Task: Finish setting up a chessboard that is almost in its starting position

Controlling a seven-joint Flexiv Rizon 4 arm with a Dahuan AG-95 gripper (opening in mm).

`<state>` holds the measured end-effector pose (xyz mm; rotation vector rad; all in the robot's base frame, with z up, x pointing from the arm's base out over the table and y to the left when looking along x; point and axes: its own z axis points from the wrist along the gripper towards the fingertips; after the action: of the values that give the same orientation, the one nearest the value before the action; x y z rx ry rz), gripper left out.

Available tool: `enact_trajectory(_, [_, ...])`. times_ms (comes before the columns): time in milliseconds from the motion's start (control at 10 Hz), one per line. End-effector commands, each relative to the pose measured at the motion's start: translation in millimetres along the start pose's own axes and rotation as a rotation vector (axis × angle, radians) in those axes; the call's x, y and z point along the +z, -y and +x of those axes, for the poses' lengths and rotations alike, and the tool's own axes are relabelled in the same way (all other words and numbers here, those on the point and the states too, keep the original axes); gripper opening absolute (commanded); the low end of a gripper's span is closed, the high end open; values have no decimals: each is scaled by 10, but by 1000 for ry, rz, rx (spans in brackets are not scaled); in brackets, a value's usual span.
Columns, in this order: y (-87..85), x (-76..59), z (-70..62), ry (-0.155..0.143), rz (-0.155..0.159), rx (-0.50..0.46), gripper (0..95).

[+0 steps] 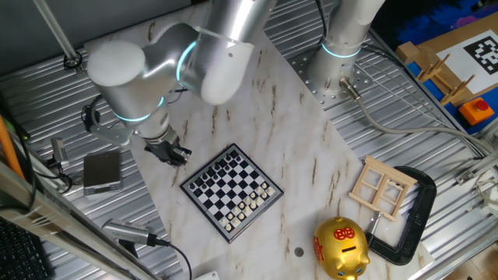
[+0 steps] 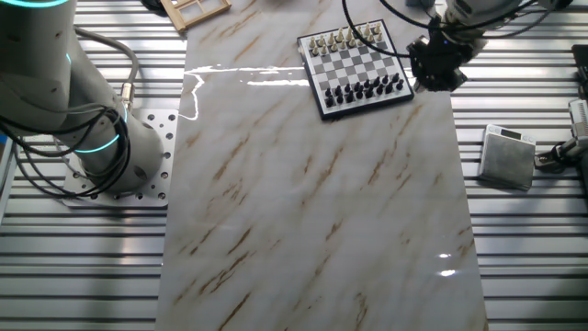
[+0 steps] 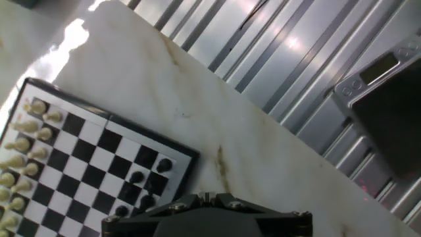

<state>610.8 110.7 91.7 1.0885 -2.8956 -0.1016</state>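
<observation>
The chessboard (image 1: 231,192) lies on the marble slab, with dark pieces along its upper-left side and pale pieces along its lower-right side. It also shows in the other fixed view (image 2: 356,66) and in the hand view (image 3: 85,164), where dark pieces stand at the near corner. My gripper (image 1: 173,153) hangs just off the board's dark-piece side, over bare marble (image 2: 434,72). In the hand view only the finger bases show at the bottom edge (image 3: 207,196). They stand pressed together, and I see nothing between them.
A grey digital scale (image 1: 102,171) sits on the ribbed metal table left of the slab (image 3: 388,99). A pale wooden window-like frame (image 1: 381,187), a black clamp (image 1: 412,218) and a golden piggy bank (image 1: 341,247) stand right of the board.
</observation>
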Motion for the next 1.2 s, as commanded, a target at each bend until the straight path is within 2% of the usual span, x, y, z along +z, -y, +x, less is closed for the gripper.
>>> enact_trajectory(100, [-45, -1, 5, -19, -10, 32, 0])
enact_trajectory(300, [-45, -1, 5, -23, -4, 115, 0])
enact_trajectory(500, [-31, 0, 14, -18, -4, 130, 0])
enact_trajectory(700, [161, 7, 183, -21, -7, 103, 0])
enact_trajectory(900, [574, 60, 503, -15, -13, 24, 0])
enact_trajectory(1000, [694, 81, 595, -18, -9, -29, 0])
enact_trajectory(1100, [754, 118, 676, -20, -5, -92, 0])
enact_trajectory(1200, [767, 141, 724, -18, -3, -113, 0])
